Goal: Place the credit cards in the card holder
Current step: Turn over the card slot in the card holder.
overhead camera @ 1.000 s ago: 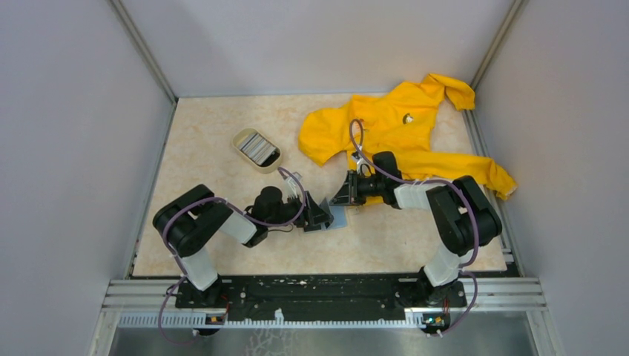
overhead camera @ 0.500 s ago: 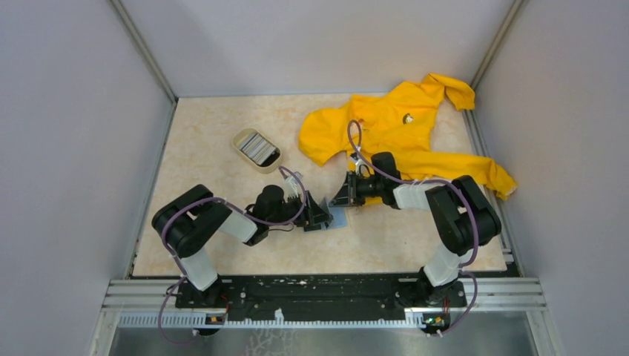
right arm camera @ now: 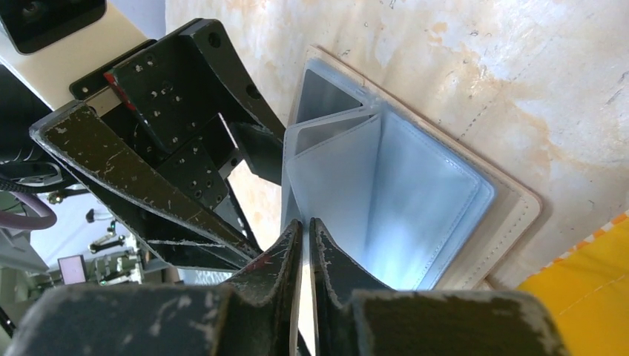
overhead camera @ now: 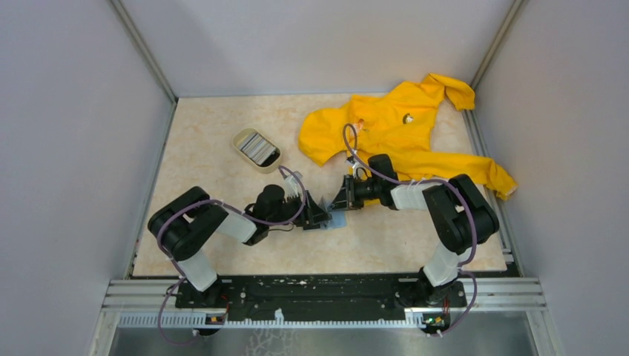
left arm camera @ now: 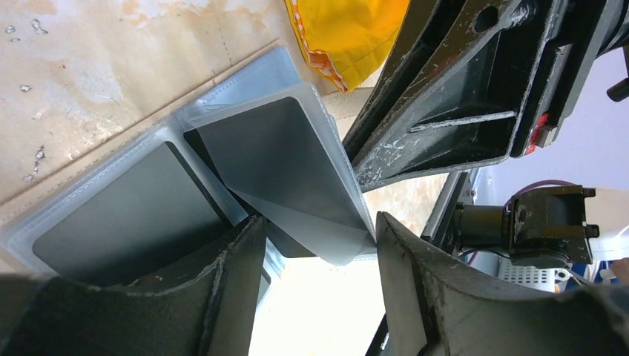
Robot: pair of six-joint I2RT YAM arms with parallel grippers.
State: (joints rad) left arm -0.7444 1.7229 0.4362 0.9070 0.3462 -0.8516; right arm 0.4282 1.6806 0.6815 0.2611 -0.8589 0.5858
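Both arms are folding in from the near edge, elbows out toward the left and right edges, forearms low and pointing at each other mid-worktop. Left gripper (overhead camera: 320,215) (left arm camera: 319,222) is sitting with fingers spread wide. Right gripper (overhead camera: 343,199) (right arm camera: 305,222) is angling down, fingers nearly together, probably nipping a leaf of the card holder (right arm camera: 415,200). Tips are almost meeting.

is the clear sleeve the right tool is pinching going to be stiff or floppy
Probably floppy: the clear sleeve is thin film, standing up from the card holder only where the right tool pinches it, creased at its fold. Likely light and slippery, judging by its glossy sheen, so a loose pinch may slip.
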